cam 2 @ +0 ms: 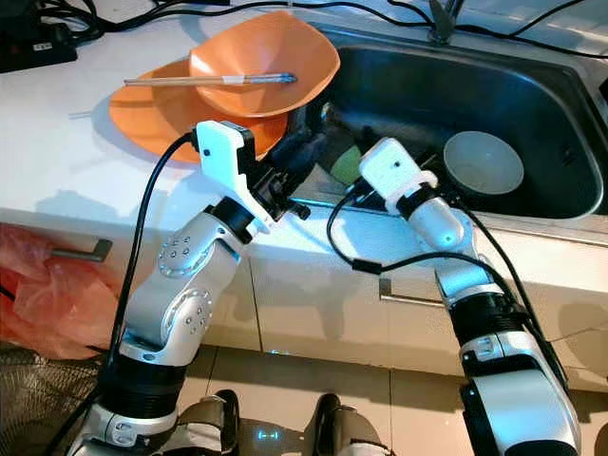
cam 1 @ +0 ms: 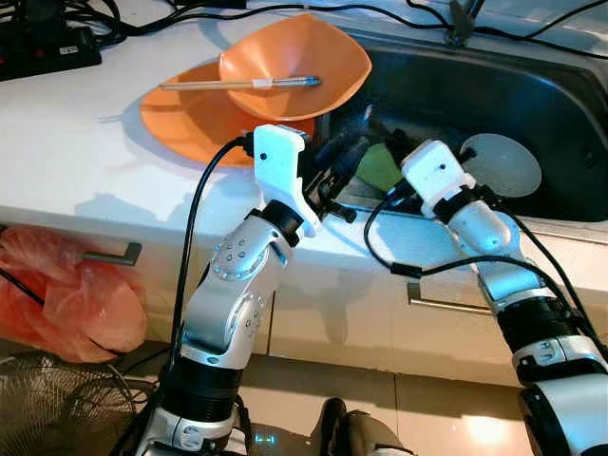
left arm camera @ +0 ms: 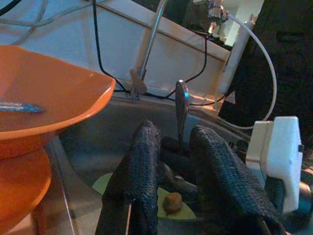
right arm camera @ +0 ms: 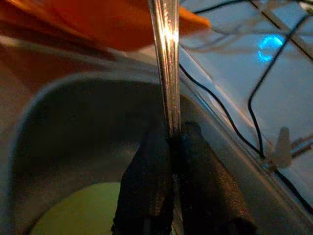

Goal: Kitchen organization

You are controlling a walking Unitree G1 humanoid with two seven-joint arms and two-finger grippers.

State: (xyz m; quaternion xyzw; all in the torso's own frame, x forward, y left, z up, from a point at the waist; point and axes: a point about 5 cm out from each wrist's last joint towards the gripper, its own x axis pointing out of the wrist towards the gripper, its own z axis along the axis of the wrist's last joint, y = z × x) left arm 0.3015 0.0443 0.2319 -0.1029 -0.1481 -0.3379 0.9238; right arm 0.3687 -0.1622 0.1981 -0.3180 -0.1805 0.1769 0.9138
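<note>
My right gripper [right arm camera: 172, 133] is shut on the shiny handle of a metal utensil [right arm camera: 166, 58], held upright at the left end of the dark sink [cam 1: 532, 85]. My left gripper [left arm camera: 173, 132] is open at the sink's near left rim, and the utensil [left arm camera: 181, 107] stands just beyond the gap between its fingers. Below both lies a green plate [cam 1: 380, 167] with a small brown scrap [left arm camera: 172, 201] on it. On the counter beside the sink, an orange bowl [cam 1: 294, 62] rests on an orange plate [cam 1: 190, 119], with chopsticks [cam 1: 237, 84] across the bowl.
A grey bowl [cam 1: 501, 163] lies in the right part of the sink, and the tap's base [cam 1: 464, 19] stands behind it. Black cables and a power strip [cam 1: 47, 47] run along the counter's back. A red plastic bag [cam 1: 66, 294] hangs by a drawer handle [cam 1: 109, 256].
</note>
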